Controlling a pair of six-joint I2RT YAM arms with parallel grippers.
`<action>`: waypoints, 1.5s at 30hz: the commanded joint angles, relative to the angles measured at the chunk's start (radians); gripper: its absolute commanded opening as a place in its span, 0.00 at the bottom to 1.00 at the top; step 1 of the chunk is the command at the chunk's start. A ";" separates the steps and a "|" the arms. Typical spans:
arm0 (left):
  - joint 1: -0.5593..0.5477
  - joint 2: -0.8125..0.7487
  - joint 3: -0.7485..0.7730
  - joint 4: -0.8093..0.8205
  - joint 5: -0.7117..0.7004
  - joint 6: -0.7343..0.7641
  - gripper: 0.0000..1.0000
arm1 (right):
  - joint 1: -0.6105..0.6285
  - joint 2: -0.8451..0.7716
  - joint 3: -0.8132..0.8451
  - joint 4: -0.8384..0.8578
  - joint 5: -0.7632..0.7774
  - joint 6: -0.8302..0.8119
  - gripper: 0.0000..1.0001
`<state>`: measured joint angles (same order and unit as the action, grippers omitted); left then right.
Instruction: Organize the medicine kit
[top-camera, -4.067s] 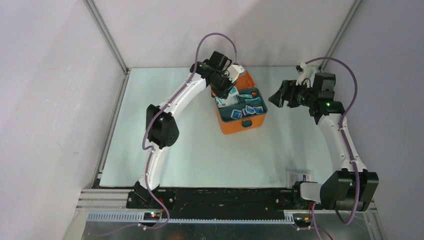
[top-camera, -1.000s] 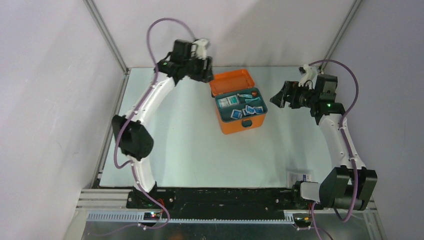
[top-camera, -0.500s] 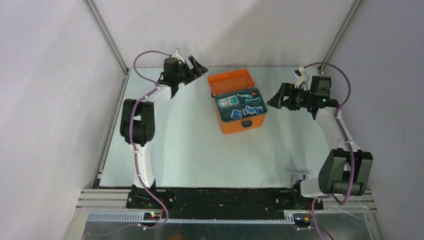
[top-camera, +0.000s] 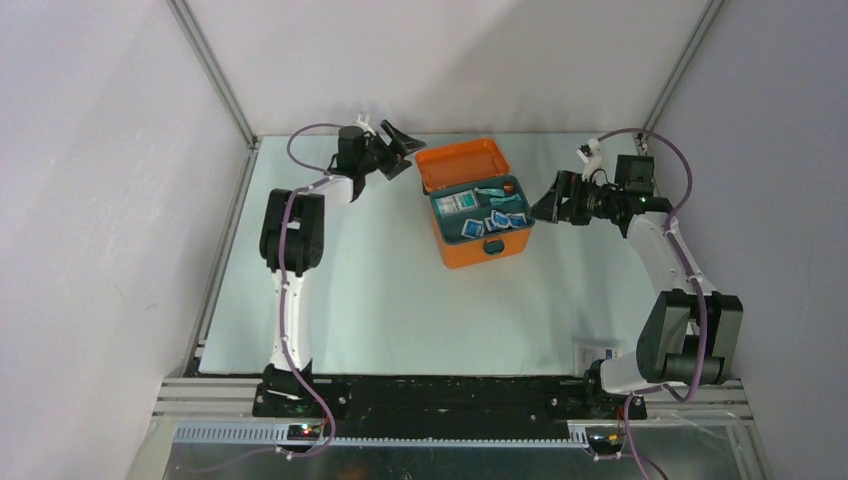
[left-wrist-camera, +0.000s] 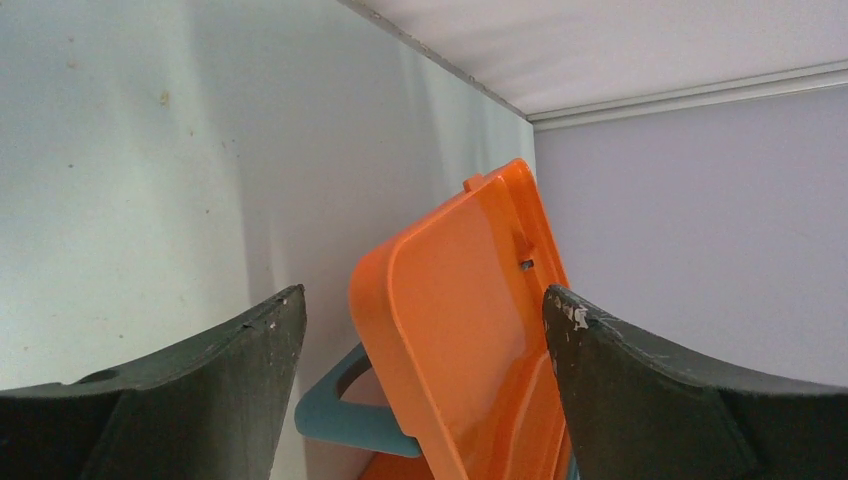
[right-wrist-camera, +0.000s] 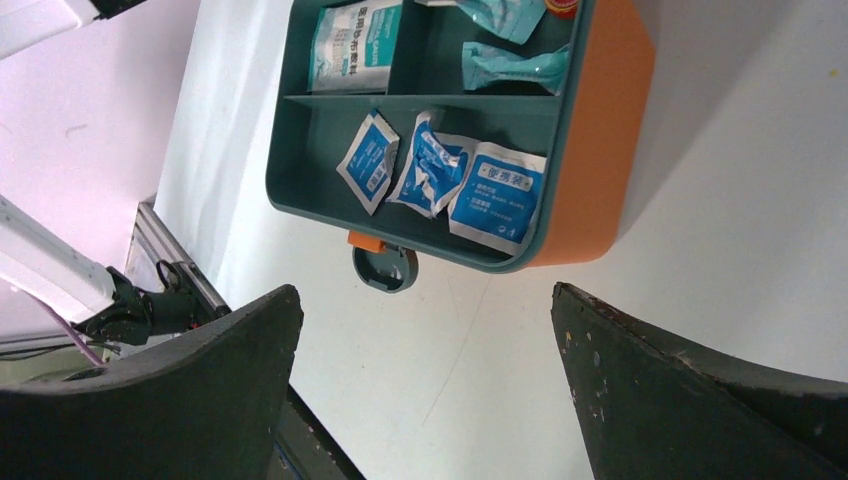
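1. Top external: the medicine kit (top-camera: 488, 246) sits far-centre on the tabletop (top-camera: 400, 310), with its lid (top-camera: 462, 163) laid back toward the far wall. Its long axis runs left to right, slightly skewed, and the latch (top-camera: 494, 247) faces the arm bases. The kit has not shifted. The left tool (top-camera: 397, 150) and right tool (top-camera: 546, 203), both spread wide and empty, are closer to it than half a second ago.
2. Left wrist: the spread fingers (left-wrist-camera: 250, 340) frame the lid without touching it.
3. Right wrist: the teal tray (right-wrist-camera: 300, 150) holds three sachets (right-wrist-camera: 492, 196) in its latch-side compartment. A white packet (right-wrist-camera: 355, 45) and teal wrappers (right-wrist-camera: 510, 66) lie in the compartments behind.
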<state>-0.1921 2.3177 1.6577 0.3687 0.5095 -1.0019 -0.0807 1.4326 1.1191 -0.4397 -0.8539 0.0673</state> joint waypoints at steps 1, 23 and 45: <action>-0.020 0.036 0.064 0.050 0.048 -0.067 0.92 | 0.024 0.008 -0.015 -0.012 -0.001 -0.025 0.99; -0.047 -0.062 -0.065 0.412 0.207 -0.369 0.75 | 0.059 -0.003 -0.044 -0.002 -0.015 -0.040 0.99; -0.151 -0.356 -0.331 0.796 0.474 -0.319 0.89 | -0.084 -0.083 -0.083 0.108 -0.117 0.104 1.00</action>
<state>-0.3058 2.0705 1.3586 1.1145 0.9062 -1.3941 -0.1329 1.4086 1.0527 -0.3950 -0.9318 0.1238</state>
